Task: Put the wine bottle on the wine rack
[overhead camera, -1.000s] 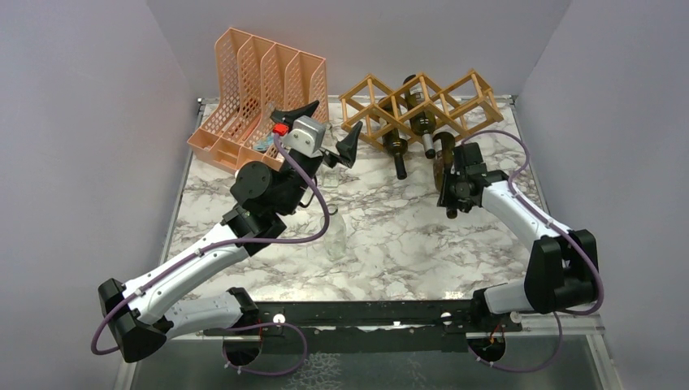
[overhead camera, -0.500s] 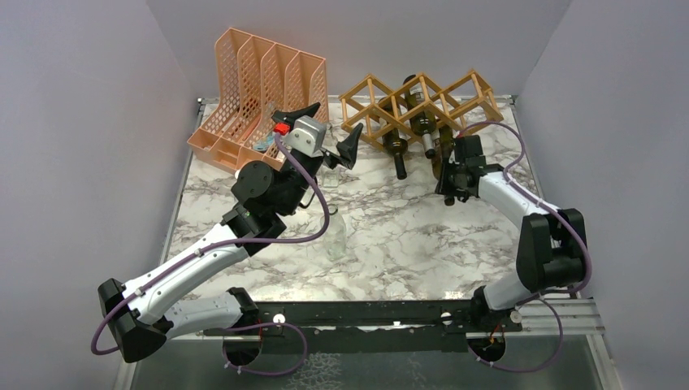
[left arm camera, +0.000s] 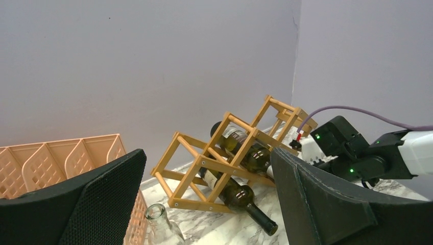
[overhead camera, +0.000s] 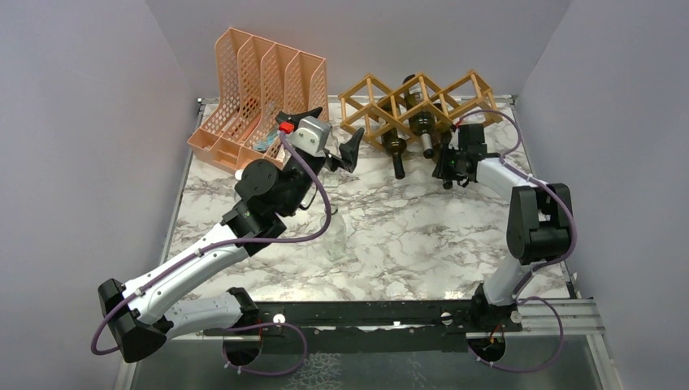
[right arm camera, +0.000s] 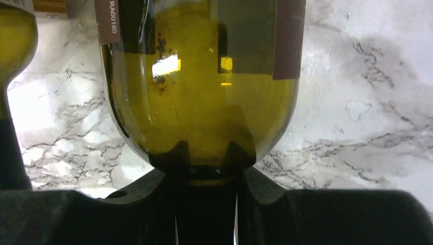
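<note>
Black fingers of your left gripper (overhead camera: 333, 130) hung spread wide beside the peach plastic mesh organizer (overhead camera: 244, 81). At the right end of the tan wooden lattice wine rack (overhead camera: 396, 99), your right gripper (right arm camera: 207, 153) clamped the neck of the olive-green glass wine bottle (right arm camera: 204, 97).

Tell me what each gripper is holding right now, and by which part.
The right gripper is shut on the green wine bottle, gripping its neck just below the shoulder. The left gripper is open and holds nothing.

- white shells and pretty chunky black joints on left arm (overhead camera: 191, 264) and right arm (overhead camera: 496, 172)
- purple cable (overhead camera: 323, 218) looped along each
- matte black left fingers (left arm camera: 97, 204), mesh-textured inside
- silver wrist block (overhead camera: 311, 134), tiny red plug (overhead camera: 286, 127), green LEDs (left arm camera: 317, 137) glowing
</note>
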You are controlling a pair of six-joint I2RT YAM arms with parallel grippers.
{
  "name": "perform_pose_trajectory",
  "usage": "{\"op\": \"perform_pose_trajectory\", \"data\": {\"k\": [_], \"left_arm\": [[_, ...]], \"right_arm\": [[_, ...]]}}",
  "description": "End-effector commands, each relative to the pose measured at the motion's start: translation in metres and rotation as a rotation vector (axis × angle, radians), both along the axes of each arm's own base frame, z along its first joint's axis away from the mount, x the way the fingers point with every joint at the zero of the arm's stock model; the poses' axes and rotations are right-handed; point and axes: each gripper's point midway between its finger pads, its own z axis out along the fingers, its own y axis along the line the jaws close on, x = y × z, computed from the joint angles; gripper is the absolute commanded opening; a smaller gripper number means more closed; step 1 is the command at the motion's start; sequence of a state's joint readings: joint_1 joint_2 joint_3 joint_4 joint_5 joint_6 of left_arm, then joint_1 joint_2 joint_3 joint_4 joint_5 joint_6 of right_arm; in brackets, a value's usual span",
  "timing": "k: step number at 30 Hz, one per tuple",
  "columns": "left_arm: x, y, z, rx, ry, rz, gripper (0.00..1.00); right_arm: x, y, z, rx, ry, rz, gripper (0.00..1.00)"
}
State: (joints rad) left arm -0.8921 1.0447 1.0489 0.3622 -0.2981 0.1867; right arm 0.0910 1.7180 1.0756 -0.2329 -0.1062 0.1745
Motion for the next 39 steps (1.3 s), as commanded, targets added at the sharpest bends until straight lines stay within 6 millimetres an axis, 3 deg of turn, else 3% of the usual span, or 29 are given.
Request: {"op": "perform_pose_trajectory", "data": {"k": [1, 5, 12, 17, 23, 26, 28, 31, 34, 39], "left_arm": [[-0.006, 0.003, 0.019, -0.040, -0.010, -0.018, 0.98], [-0.005, -0.002, 0.017, -0.020, 0.009, -0.027, 0.97], [-0.006, -0.005, 0.014, -0.010, 0.033, -0.048, 0.95], [-0.003, 0.001, 0.008, 0.006, 0.047, -0.011, 0.91], [-0.005, 0.007, -0.003, 0.011, 0.072, -0.001, 0.91], [-0.008, 0.011, -0.004, 0.012, 0.075, 0.003, 0.91], [-0.009, 0.013, -0.005, 0.013, 0.076, 0.006, 0.91], [-0.009, 0.015, -0.007, 0.019, 0.079, 0.009, 0.91], [-0.010, 0.016, -0.008, 0.023, 0.077, 0.012, 0.91], [-0.010, 0.017, -0.009, 0.029, 0.074, 0.016, 0.91]], "right_arm": [[0.046, 0.016, 0.038, 0.010, -0.190, 0.092, 0.11], [0.055, 0.012, 0.038, -0.010, -0.218, 0.086, 0.24], [0.070, 0.003, 0.033, -0.054, -0.225, 0.059, 0.35], [0.081, -0.001, 0.051, -0.069, -0.309, 0.026, 0.49], [0.091, 0.000, 0.052, -0.062, -0.322, 0.018, 0.51], [0.092, 0.000, 0.052, -0.055, -0.333, 0.013, 0.45], [0.092, -0.001, 0.052, -0.057, -0.337, 0.006, 0.45], [0.088, -0.004, 0.056, -0.065, -0.321, -0.010, 0.56], [0.076, -0.008, 0.069, -0.070, -0.317, -0.031, 0.63], [0.049, -0.019, 0.089, -0.094, -0.293, -0.081, 0.66]]}}
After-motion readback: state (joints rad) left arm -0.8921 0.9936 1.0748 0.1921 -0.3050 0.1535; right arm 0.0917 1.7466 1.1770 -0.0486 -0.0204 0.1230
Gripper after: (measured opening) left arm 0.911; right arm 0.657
